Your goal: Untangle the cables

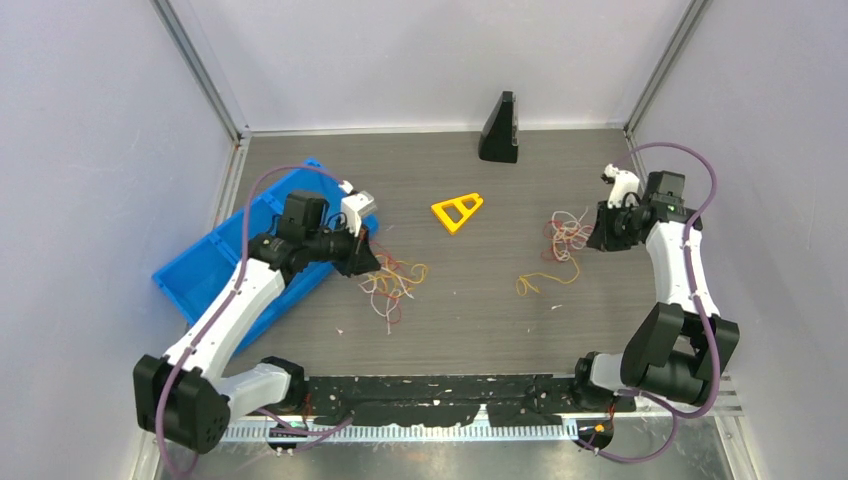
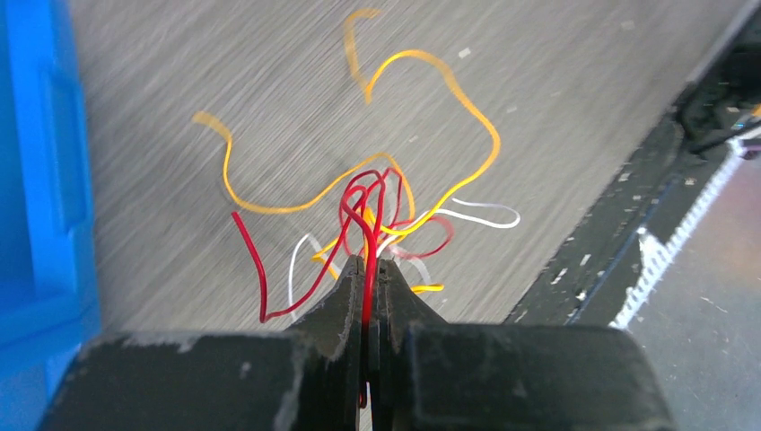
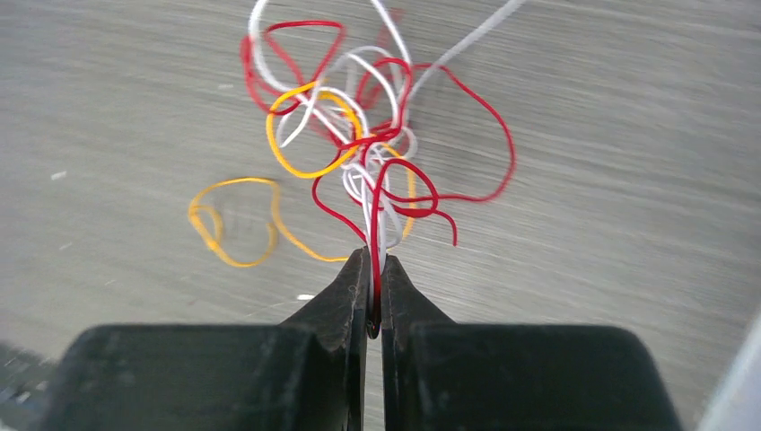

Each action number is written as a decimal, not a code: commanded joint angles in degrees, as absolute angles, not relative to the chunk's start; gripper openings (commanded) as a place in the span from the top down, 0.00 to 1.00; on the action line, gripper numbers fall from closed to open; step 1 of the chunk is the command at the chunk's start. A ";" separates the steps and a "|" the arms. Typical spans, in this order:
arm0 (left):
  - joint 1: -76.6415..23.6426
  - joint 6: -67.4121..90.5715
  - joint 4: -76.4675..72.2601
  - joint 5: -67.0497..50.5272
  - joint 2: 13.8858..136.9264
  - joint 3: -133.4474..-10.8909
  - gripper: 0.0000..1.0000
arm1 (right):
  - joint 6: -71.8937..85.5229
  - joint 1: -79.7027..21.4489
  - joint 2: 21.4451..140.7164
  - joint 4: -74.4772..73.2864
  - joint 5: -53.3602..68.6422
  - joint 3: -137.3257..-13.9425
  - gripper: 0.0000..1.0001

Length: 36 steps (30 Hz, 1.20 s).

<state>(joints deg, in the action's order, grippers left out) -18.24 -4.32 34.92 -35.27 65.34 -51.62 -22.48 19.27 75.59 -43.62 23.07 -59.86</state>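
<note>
Two tangles of thin red, yellow and white cables are apart on the grey table. The left bundle (image 1: 393, 282) hangs from my left gripper (image 1: 368, 262), which is shut on a red cable (image 2: 370, 269); yellow and white loops (image 2: 422, 135) trail beyond it. The right bundle (image 1: 566, 235) is held by my right gripper (image 1: 598, 232), shut on red and white cables (image 3: 375, 260), with a knot of loops (image 3: 359, 135) just past the fingertips. A loose yellow cable (image 1: 540, 282) lies on the table below the right bundle.
A blue bin (image 1: 235, 250) lies under the left arm at the table's left. A yellow triangular piece (image 1: 456, 210) sits mid-table, a black stand (image 1: 500, 128) at the back wall. A black strip (image 1: 450, 395) runs along the near edge.
</note>
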 commanded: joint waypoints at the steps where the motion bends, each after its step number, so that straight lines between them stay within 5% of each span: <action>1: -21.61 -0.89 26.83 -43.78 61.59 -59.17 1.00 | -23.88 15.31 75.30 -49.20 40.67 -64.21 0.95; 6: -24.57 4.30 21.62 -46.48 62.93 -64.42 1.00 | -21.78 6.66 72.11 -49.14 45.73 -64.15 0.87; 7: -25.24 4.46 21.14 -46.14 63.85 -63.87 0.92 | -21.53 5.40 72.26 -48.43 42.79 -63.76 0.69; 9: -25.91 2.81 23.75 -44.60 67.35 -62.52 0.49 | -21.78 3.27 74.41 -48.47 38.68 -62.85 0.43; 10: -25.80 1.73 27.71 -41.67 69.50 -62.74 0.39 | -22.58 2.99 76.26 -48.93 37.36 -63.11 0.35; 12: -22.77 1.03 32.97 -36.86 72.05 -61.90 0.33 | -24.58 3.02 78.88 -52.58 34.22 -64.87 0.33; 18: -15.38 4.91 24.36 -40.19 66.94 -51.32 0.28 | -27.02 0.79 77.76 -53.11 36.79 -64.81 0.18; 28: -21.46 8.69 13.85 -35.19 80.11 -51.75 0.39 | -18.90 -18.28 85.44 -40.60 42.37 -62.95 0.25; 36: -23.47 9.99 14.34 -30.58 92.31 -60.42 0.36 | -22.02 -27.10 93.17 -36.76 37.43 -62.51 0.24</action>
